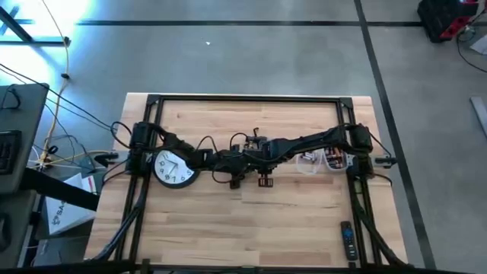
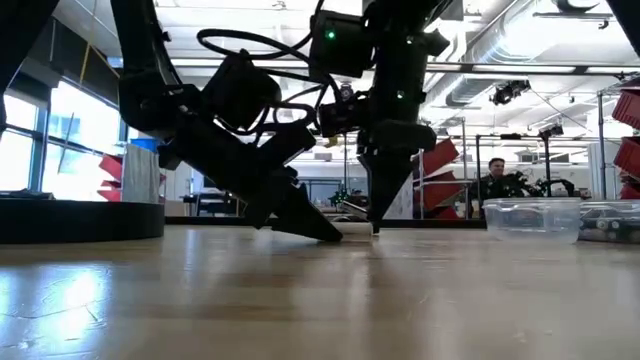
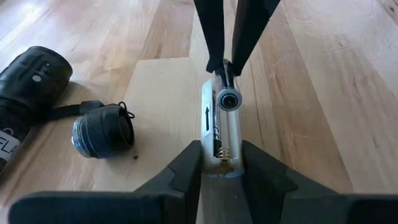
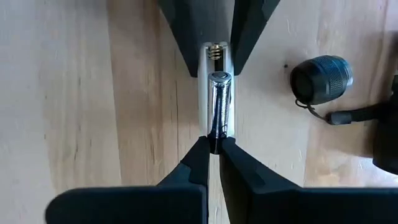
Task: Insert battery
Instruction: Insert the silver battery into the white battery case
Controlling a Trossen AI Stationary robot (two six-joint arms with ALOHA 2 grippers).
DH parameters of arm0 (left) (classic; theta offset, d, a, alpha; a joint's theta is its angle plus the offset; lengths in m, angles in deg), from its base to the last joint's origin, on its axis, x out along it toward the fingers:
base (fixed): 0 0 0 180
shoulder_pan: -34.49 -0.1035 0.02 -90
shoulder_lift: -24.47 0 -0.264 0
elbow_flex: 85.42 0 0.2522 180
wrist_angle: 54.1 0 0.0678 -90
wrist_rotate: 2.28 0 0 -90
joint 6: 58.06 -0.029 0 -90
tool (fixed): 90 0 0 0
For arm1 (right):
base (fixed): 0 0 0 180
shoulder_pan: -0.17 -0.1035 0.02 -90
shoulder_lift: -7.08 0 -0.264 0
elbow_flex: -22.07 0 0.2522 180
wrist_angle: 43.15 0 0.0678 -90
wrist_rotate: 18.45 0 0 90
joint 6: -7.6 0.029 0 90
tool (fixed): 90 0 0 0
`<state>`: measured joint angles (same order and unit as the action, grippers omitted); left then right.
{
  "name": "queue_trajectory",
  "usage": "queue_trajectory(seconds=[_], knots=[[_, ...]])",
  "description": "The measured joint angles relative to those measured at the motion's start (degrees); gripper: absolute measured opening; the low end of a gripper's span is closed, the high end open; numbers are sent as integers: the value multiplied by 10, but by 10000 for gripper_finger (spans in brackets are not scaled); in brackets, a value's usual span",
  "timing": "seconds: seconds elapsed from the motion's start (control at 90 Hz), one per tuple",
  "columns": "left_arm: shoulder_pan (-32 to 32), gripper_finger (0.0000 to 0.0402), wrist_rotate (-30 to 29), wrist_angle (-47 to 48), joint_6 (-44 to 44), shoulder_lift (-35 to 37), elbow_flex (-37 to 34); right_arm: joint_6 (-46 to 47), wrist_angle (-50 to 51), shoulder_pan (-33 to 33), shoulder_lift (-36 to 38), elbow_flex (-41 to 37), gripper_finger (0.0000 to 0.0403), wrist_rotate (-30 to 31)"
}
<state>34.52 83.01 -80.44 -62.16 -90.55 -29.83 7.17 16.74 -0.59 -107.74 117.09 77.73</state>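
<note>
The left gripper (image 3: 222, 163) clamps the white battery holder (image 3: 219, 134) between its jaws, spring end nearest them, while the right gripper (image 4: 214, 148) pinches the tail of the battery (image 4: 219, 111) in narrow jaws and angles it into the slot. The battery's free end is not yet down against the spring (image 4: 216, 51) — if the right jaws let go now, or push off-axis, it could pop out or ride over the holder wall. A hard push could also twist the holder out of the left jaws' grip — the flashlight cap (image 3: 102, 130) lies just beside them
</note>
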Motion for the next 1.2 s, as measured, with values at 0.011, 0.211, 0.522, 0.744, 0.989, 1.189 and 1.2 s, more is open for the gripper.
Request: queue_trajectory(seconds=[0.011,0.211,0.522,0.744,0.989,1.189,1.2], knots=[[0,78,0,0,0,0,0,0,0,0,0,0,2,1],[0,78,0,0,0,0,0,2,2,0,0,0,28,3],[0,78,0,0,0,0,0,4,-2,0,0,0,53,3],[0,78,0,0,0,0,0,1,-17,0,0,0,53,3],[0,78,0,0,0,0,0,0,-21,0,0,0,53,3],[0,78,0,0,0,0,0,0,-9,0,12,0,52,3],[0,78,0,0,0,0,0,0,-8,0,14,0,52,3]])
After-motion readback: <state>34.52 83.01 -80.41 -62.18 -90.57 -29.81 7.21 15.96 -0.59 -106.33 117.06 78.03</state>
